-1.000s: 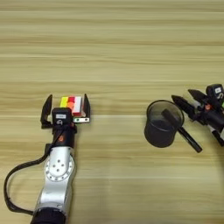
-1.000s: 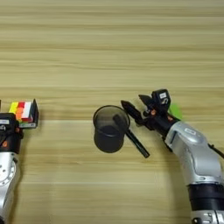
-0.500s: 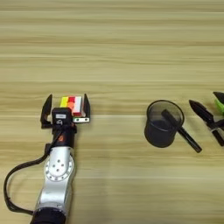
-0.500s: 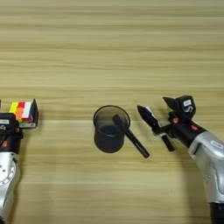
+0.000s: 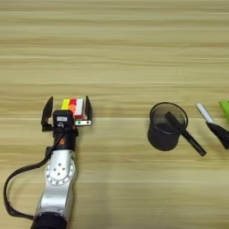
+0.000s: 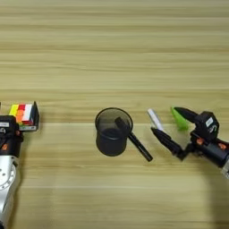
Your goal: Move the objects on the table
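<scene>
Two grippers are seen over the wooden table, one at each side. The left gripper is held near the left edge, its two black fingers spread wide apart, with the multicoloured puzzle cube seated between them toward the right finger; whether the cube is touched by either finger cannot be told. The right gripper is found at the right side, its fingers parted and nothing clamped between them. A small white stick lies in the gap between those fingers, and a green object is seen just under the upper finger. The dark pen cup stands upright on the table right of centre, well apart from the left gripper and near the right one. The black marker pen is laid aslant, its upper end resting on the table behind the cup and its lower end pointing down to the right onto the wood, apart from the right gripper's lower finger.
</scene>
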`<control>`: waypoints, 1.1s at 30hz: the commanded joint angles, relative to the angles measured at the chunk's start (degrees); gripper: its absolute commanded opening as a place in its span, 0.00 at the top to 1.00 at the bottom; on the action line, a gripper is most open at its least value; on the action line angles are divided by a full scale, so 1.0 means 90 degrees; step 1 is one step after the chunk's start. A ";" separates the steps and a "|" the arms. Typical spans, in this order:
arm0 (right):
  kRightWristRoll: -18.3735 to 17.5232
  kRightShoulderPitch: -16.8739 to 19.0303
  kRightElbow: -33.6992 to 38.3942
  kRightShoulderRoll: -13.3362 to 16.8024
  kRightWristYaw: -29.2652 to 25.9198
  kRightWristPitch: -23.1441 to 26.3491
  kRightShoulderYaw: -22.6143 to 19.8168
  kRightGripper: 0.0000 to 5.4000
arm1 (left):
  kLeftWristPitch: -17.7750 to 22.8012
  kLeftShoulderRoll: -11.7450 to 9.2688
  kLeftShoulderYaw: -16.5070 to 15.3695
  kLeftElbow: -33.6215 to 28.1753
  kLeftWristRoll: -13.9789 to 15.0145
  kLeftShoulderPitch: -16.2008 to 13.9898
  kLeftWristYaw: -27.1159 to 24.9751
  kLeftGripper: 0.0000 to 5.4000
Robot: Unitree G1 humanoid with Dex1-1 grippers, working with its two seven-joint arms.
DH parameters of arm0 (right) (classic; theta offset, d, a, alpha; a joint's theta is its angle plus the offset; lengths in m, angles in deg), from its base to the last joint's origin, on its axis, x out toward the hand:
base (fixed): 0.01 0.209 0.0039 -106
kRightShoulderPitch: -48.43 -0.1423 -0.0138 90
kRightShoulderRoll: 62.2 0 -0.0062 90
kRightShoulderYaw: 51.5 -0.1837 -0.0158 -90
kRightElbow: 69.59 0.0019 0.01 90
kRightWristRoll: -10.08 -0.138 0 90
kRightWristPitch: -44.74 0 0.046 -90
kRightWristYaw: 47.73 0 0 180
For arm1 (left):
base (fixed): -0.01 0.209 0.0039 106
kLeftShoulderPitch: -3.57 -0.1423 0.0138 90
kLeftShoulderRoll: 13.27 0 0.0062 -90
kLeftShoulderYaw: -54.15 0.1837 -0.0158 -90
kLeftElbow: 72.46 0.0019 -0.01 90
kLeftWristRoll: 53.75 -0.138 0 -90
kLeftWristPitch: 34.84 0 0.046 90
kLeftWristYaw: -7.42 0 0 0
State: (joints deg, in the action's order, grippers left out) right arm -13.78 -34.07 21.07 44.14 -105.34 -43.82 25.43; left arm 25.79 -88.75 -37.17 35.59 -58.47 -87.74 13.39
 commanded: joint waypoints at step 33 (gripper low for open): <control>0.0639 -0.0488 -0.0213 -0.0805 0.0167 -0.1269 0.1753 0.00 | 0.0072 -0.0054 0.0007 0.0030 -0.0079 0.0048 -0.0008 0.00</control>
State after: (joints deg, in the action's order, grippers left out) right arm -8.42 -36.92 19.97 37.11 -104.33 -54.68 41.07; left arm 25.78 -89.01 -37.28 36.24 -58.48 -87.28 13.37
